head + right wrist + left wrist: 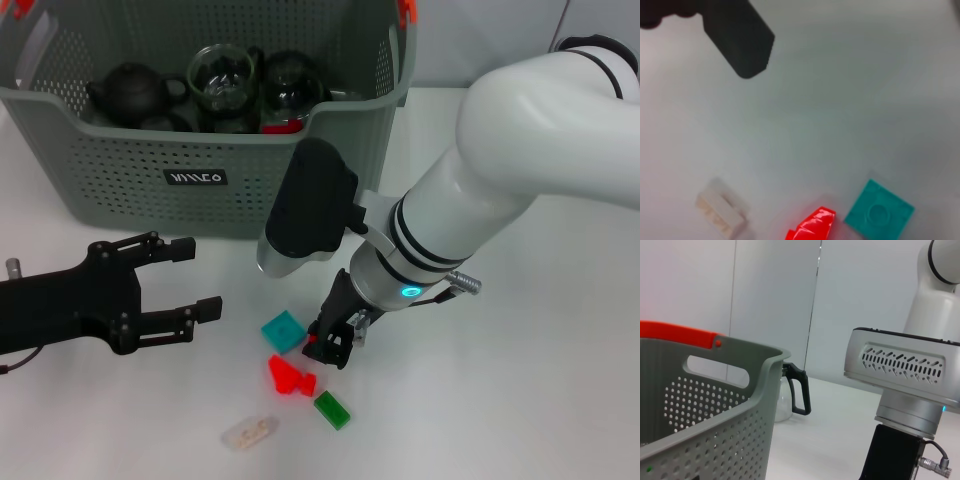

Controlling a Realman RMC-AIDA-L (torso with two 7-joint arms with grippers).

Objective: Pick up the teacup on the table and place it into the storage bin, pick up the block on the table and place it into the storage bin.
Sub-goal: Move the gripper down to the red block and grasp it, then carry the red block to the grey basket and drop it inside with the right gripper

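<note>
The grey-green storage bin (pixel 130 170) stands at the back left, and its orange-clipped corner (pixel 715 405) fills the left wrist view. A glass teacup (pixel 220 75) lies inside it beside a black teapot (pixel 130 92). On the table in front lie a teal block (pixel 283 330), a red block (pixel 290 377), a green block (pixel 332 409) and a clear block (pixel 248 432). My right gripper (pixel 335 345) points down just right of the teal block, closing on a small red piece. One of its dark fingers (pixel 742 47) hangs over bare table, with the teal block (pixel 879 214) and the red block (pixel 812 226) off to one side.
My left gripper (pixel 205 277) is held open above the table at the left, in front of the bin. A clear glass vessel with a black handle (pixel 792 392) stands on the table past the bin's corner. More dark and glass teaware (pixel 290 85) fills the bin.
</note>
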